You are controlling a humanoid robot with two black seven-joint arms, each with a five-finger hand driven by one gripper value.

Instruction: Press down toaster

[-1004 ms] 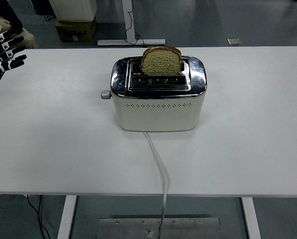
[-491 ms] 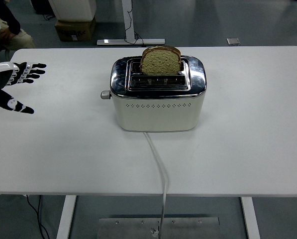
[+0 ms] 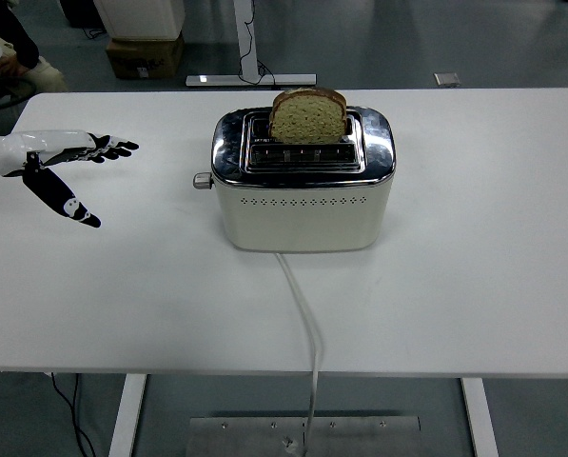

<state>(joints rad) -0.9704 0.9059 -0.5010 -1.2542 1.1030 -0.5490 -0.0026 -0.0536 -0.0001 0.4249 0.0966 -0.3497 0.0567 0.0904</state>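
The robot's left hand [image 3: 69,167] is over the left part of the white table [image 3: 474,248], with its black fingers [image 3: 112,148] stretched flat toward the right and the thumb pointing down and near; it is wide open and holds nothing. It is well apart from the cream-coloured two-slot toaster with a shiny chrome top [image 3: 303,186], which stands in the middle of the table. The small silver lever knob [image 3: 201,181] comes out of the toaster's left end, on the side that faces the hand, and it appears to sit high. A brown slice of bread [image 3: 307,116] stands up from the far slot. A white power cord [image 3: 303,324] runs from the toaster over the near edge.

To do this step well, I think the hand should travel right until its fingertips are above the knob, then press straight down. A sideways push could slide the toaster. The right hand is not visible.
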